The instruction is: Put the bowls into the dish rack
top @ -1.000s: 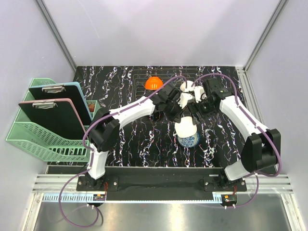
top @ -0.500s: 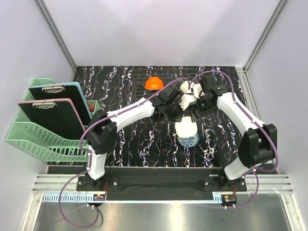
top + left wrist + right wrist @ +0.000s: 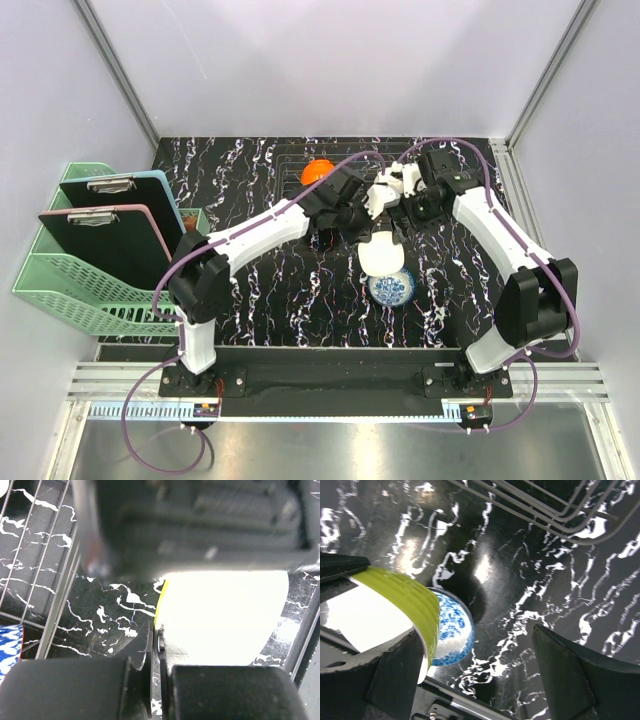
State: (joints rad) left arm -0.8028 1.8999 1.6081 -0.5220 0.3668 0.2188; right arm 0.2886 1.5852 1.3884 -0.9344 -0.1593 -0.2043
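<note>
My left gripper (image 3: 362,226) is shut on the rim of the lime-green bowl (image 3: 383,255), which is white inside, and holds it tilted just above the table. In the left wrist view the bowl (image 3: 225,615) fills the right side, its rim pinched between the jaws (image 3: 161,650). The blue-and-white patterned bowl (image 3: 391,289) sits on the table under it and also shows in the right wrist view (image 3: 451,630). My right gripper (image 3: 480,675) is open, its left finger beside the green bowl (image 3: 400,597). The orange bowl (image 3: 318,170) sits in the dish rack (image 3: 290,158).
Rack wires show at the left of the left wrist view (image 3: 45,545) and at the top of the right wrist view (image 3: 560,505). A mint-green slatted basket (image 3: 80,285) holding clipboards stands off the table's left edge.
The lime-green bowl has come up off the blue-and-white bowl and moved toward the rack in my left gripper. Both arms have shifted toward the back.
</note>
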